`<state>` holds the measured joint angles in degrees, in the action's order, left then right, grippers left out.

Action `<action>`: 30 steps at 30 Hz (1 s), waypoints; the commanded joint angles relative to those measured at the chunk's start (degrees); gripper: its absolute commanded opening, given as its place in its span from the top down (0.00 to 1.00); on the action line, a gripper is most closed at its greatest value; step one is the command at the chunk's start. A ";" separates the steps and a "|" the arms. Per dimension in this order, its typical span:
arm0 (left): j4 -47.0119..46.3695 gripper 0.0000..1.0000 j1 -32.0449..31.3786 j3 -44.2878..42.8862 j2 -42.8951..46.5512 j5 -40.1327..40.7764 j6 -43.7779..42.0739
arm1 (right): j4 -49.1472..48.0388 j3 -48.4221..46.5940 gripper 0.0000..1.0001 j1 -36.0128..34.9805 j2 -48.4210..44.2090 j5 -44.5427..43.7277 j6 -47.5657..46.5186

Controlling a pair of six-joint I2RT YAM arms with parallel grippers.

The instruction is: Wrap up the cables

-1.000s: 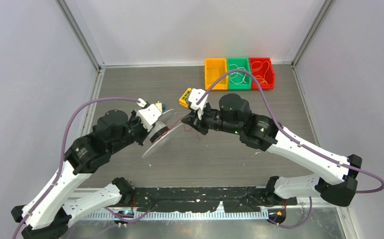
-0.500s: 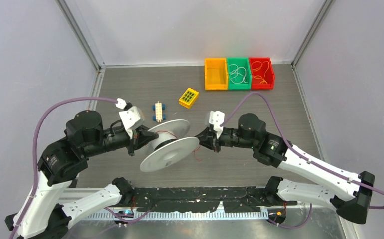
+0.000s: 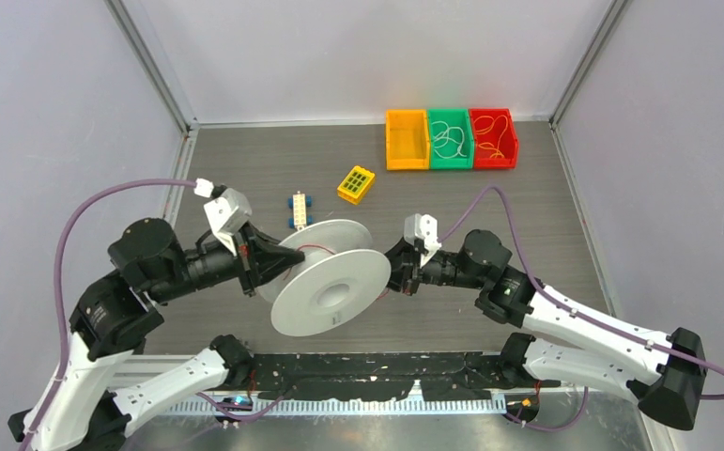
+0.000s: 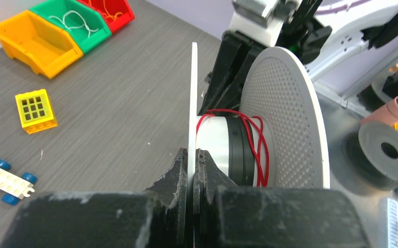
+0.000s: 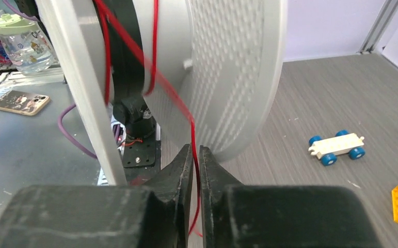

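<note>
A white spool (image 3: 331,291) with two wide flanges is held above the table between the arms. My left gripper (image 4: 191,157) is shut on the edge of one flange (image 4: 192,103). A thin red cable (image 4: 256,144) is wound a few turns round the spool's core. My right gripper (image 5: 196,155) is slightly open around the red cable (image 5: 195,170), which runs taut from the core down between my fingers, with a loose end below. In the top view the right gripper (image 3: 393,272) sits just right of the spool.
Orange (image 3: 406,139), green (image 3: 450,137) and red (image 3: 494,136) bins with thin wires stand at the back right. A yellow block (image 3: 356,184) and a small white wheeled piece (image 3: 298,210) lie mid-table. Black arm bases line the near edge.
Both arms have drawn back toward the near edge. The spool has risen, with its flange face turned more to the camera. The right gripper stayed at the spool's right.
</note>
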<state>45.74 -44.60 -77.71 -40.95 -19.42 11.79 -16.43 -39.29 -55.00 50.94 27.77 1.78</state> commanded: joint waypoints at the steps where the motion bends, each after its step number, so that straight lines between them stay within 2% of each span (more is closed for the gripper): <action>1: -13.74 1.00 0.22 -0.31 2.13 3.04 4.98 | -6.27 2.34 0.83 0.17 0.47 1.66 4.03; 10: -16.08 1.00 0.21 0.93 3.28 6.92 5.98 | -11.58 5.22 0.72 -1.00 1.43 1.92 7.33; 30: -22.14 1.00 0.21 5.40 6.03 22.15 10.46 | -20.98 14.12 0.80 -5.71 4.97 -6.21 13.30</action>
<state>32.77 -44.60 -72.58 -35.64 -1.52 19.77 -31.33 -25.65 -59.72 54.96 24.05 13.02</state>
